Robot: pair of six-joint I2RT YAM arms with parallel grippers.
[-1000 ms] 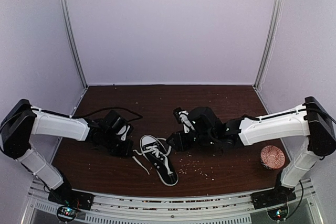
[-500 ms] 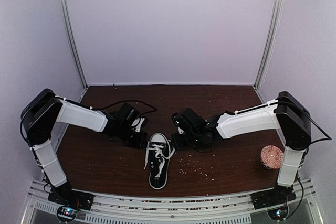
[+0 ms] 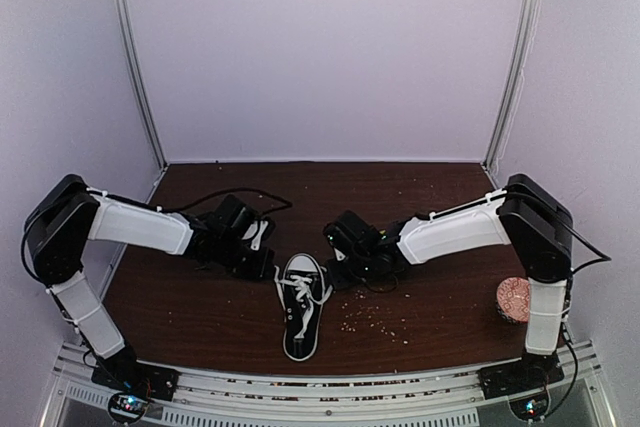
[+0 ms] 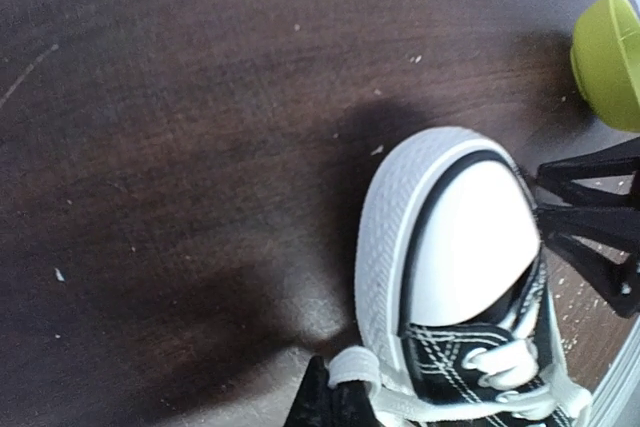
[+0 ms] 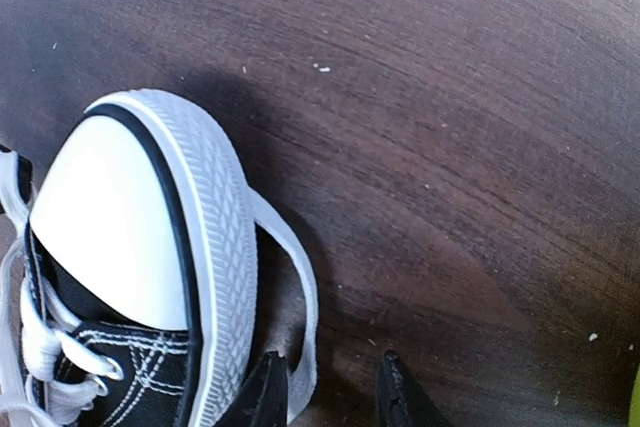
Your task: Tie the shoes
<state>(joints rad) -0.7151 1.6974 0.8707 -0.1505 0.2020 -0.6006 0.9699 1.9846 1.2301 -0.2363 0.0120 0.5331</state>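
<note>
Between left claw (image 3: 263, 263) and right claw (image 3: 336, 269) lies the sneaker (image 3: 300, 307), toe-first.

Sneaker (image 3: 300, 305): swung from diagonal, toe toward upper left, to near-vertical in frame, toe cap uppermost. Left gripper (image 3: 264, 265): shifted up and right, now beside the toe. Right arm (image 3: 450, 232): elbow drawn inward from the right edge.
</note>
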